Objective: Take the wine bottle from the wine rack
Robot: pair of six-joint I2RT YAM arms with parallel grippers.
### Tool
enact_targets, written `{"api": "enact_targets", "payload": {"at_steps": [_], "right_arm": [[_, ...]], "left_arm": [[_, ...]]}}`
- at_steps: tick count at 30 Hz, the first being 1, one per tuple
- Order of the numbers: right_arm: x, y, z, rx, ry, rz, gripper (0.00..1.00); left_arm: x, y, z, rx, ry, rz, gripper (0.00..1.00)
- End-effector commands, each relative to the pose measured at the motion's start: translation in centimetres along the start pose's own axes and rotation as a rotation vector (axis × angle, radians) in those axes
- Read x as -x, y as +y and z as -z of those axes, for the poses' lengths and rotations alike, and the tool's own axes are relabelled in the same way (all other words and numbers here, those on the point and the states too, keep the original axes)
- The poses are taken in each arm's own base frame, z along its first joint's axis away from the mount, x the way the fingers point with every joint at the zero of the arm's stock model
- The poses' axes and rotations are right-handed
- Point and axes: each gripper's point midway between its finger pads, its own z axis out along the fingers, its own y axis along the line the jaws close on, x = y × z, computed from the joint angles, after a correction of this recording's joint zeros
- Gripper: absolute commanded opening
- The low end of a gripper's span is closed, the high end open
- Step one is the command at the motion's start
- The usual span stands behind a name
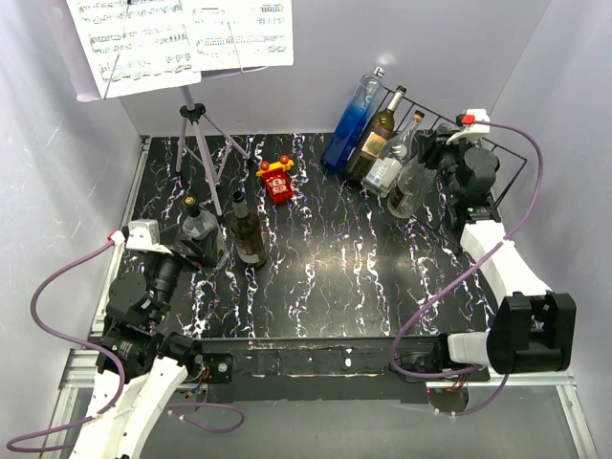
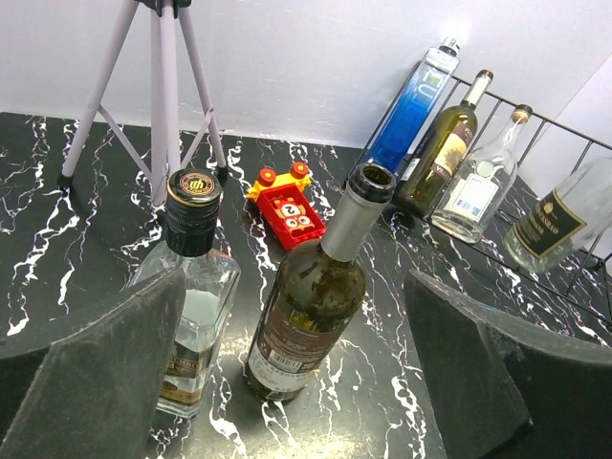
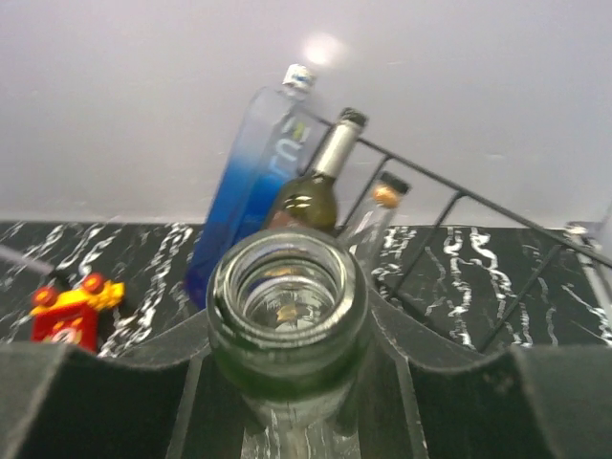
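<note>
The black wire wine rack (image 1: 508, 159) stands at the back right, also in the left wrist view (image 2: 566, 136) and the right wrist view (image 3: 449, 206). A blue bottle (image 1: 350, 120), a dark green wine bottle (image 1: 375, 138) and a clear bottle (image 1: 392, 159) lean in it. My right gripper (image 1: 443, 159) is shut on the neck of a fourth, clear open-mouthed bottle (image 3: 287, 296) at the rack's right (image 1: 411, 187). My left gripper (image 2: 287, 382) is open at the front left (image 1: 196, 251). It faces a standing dark wine bottle (image 2: 308, 311) and a square clear bottle (image 2: 194, 320).
A red and yellow toy (image 1: 276, 179) lies at mid-back. A tripod music stand (image 1: 196, 120) with sheet music stands at the back left. The dark standing bottle (image 1: 247, 229) and the square one (image 1: 196, 226) are close to my left arm. Grey walls close in the table.
</note>
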Motion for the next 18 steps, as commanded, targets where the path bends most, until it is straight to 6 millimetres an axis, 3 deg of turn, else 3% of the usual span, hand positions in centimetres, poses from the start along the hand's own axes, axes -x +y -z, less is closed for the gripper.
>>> {"api": "enact_targets", "payload": {"at_steps": [1,8,18], "right_arm": [[9.1,7.1,3.7,0.266,-0.308,0.028,0.01],[6.4,16.7,8.4,0.649,-0.307,0.143,0.01],[4.4,26.0,11.8,0.944,-0.267,0.069,0.01]], "left_arm": [[0.3,0.1,0.1,0.006,-0.013,-0.009,0.98],[0.4,0.1,0.1,0.002,-0.011,-0.011,0.98],[0.6,0.2,0.3,0.006,-0.026,-0.009,0.98]]}}
